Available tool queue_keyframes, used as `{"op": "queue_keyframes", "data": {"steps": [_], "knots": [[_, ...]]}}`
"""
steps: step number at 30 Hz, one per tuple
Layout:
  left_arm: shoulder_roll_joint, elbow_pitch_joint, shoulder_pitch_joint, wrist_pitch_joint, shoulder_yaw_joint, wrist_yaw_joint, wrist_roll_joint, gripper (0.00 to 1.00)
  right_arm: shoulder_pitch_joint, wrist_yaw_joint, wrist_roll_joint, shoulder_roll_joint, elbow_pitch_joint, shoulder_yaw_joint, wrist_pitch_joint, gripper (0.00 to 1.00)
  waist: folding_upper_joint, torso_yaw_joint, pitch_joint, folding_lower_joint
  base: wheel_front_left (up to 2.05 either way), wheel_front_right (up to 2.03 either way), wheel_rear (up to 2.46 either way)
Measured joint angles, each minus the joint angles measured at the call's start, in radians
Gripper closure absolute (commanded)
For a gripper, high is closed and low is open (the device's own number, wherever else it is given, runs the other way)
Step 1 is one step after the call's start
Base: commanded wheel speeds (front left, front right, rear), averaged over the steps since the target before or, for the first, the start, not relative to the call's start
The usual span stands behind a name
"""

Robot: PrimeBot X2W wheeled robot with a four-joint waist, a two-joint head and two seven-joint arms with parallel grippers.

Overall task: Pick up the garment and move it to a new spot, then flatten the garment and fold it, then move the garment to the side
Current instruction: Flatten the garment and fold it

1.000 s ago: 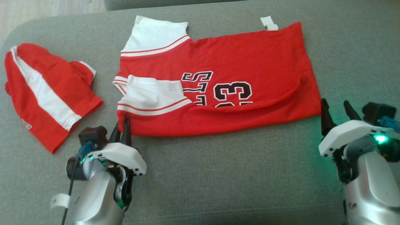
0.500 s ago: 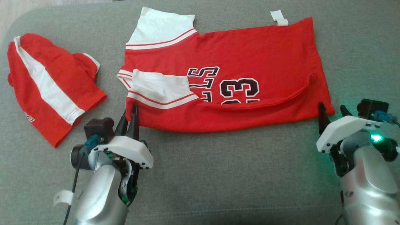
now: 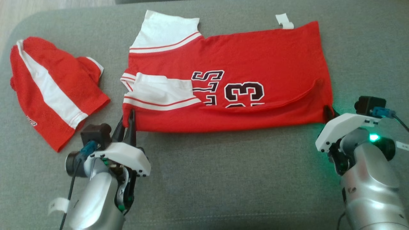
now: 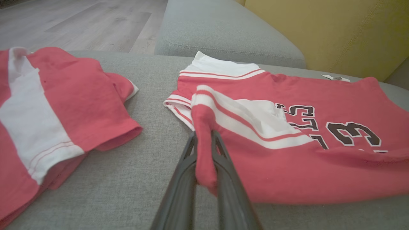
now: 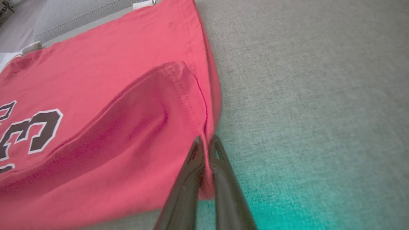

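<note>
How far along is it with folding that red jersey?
The jersey lies spread on the grey cushion, near sleeve and long edge folded over. Left gripper and right gripper each pinch a near corner. Finishing the fold and moving it aside remain.

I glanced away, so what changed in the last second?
The right end effector moved down to the near right corner of the red fabric jersey with white sleeves and closed on it. The left end effector stayed clamped on the near left corner; the crumpled red-and-white garment stayed put.

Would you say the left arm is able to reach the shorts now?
Probably not yet: the left gripper is shut on the jersey corner, though the shorts lie near it.
</note>
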Motion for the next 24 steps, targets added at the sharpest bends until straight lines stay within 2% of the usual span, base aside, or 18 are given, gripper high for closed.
{"op": "queue_keyframes", "data": {"steps": [7, 12, 24], "knots": [[0.016, 0.001, 0.06, 0.008, 0.001, 0.009, -0.006, 1.0, 0.029, 0.0, 0.031, 0.0, 0.009, 0.008, 0.002, 1.0, 0.0, -0.012, -0.052, 0.0, 0.0, 0.0, 0.0], [0.027, -0.009, 0.106, 0.027, 0.013, 0.01, -0.042, 1.0, 0.104, 0.0, 0.063, -0.012, -0.021, 0.062, 0.077, 1.0, 0.0, -0.025, -0.1, 0.0, 0.0, 0.0, 0.0], [0.063, -0.146, 0.285, 0.137, -0.001, 0.04, -0.054, 1.0, 0.293, 0.0, 0.144, -0.056, -0.254, 0.093, 0.271, 1.0, 0.0, -0.042, -0.195, 0.0, 0.0, 0.0, 0.0]]}}
